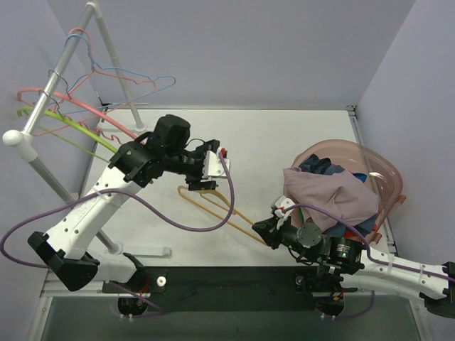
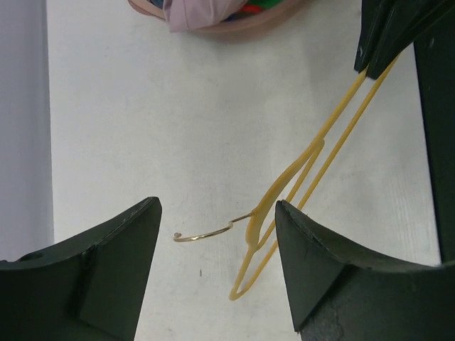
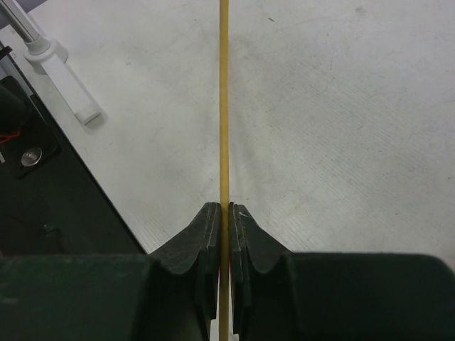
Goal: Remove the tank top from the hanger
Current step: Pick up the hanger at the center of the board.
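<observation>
The yellow hanger (image 1: 213, 202) is bare and lies low over the table's middle. It also shows in the left wrist view (image 2: 298, 177) and as a thin rod in the right wrist view (image 3: 224, 106). My right gripper (image 1: 264, 231) (image 3: 225, 209) is shut on the hanger's right end. My left gripper (image 1: 206, 174) (image 2: 217, 206) is open and empty, hovering above the hanger's metal hook (image 2: 206, 233). A mauve tank top (image 1: 327, 195) lies on top of the clothes in the pink basket; its edge also shows in the left wrist view (image 2: 199, 13).
The pink basket (image 1: 387, 177) holds several garments at the right. A white clothes rack (image 1: 43, 99) with several coloured hangers stands at the left. Its foot (image 1: 142, 252) (image 3: 60, 67) lies near the table's front edge.
</observation>
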`<state>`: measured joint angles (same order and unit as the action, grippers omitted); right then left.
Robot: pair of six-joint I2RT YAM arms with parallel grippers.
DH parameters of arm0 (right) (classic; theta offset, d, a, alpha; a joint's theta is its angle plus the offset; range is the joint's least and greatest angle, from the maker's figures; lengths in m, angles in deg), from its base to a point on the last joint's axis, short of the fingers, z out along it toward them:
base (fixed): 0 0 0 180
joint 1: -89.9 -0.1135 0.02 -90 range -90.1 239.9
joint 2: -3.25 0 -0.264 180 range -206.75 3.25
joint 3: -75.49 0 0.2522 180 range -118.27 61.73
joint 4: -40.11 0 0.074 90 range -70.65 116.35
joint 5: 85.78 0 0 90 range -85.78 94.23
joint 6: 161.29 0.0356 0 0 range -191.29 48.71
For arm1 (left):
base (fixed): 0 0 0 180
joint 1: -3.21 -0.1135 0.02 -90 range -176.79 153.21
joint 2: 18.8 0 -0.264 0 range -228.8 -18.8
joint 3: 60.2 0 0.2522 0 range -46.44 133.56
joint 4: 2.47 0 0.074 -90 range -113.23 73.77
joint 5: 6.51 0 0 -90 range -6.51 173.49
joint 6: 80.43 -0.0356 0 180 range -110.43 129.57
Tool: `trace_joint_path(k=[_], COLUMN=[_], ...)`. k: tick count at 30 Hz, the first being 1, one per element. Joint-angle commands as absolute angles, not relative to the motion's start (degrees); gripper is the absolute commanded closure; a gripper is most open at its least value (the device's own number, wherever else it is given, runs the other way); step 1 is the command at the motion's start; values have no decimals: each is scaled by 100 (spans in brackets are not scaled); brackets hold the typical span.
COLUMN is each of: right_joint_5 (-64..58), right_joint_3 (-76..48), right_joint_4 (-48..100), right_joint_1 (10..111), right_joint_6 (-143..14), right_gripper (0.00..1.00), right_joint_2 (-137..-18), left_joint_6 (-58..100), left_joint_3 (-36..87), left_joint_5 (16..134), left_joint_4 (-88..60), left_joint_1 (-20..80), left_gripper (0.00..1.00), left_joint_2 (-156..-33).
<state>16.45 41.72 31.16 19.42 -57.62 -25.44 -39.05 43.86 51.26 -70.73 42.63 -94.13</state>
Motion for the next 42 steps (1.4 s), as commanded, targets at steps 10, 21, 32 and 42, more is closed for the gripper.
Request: trace_joint_path(k=[10, 21, 32, 42], right_joint_5=[1548, 1600, 1460, 924], right_joint_3=[4081, 4055, 4028, 4239], right_joint_4=[2951, 2925, 2766, 2994], right_joint_1=[1967, 1959, 1967, 1967], right_joint_6=[-5855, -6022, -6093, -5724], right_gripper=[100, 100, 100, 78], right_joint_2=[-2426, -2497, -2681, -2856], left_joint_6=[-5081, -5275, -4722, -4624], left_joint_3=[4479, 4329, 4768, 4752], left_joint_5=[6853, 7356, 7242, 7391], left_joint_4=[-7810, -7652, -8363, -8426], left_joint_1=[4671, 4768, 4883, 5041], left_gripper=[27, 49, 89, 100], left_joint_2=[-10106, -10247, -10475, -10055])
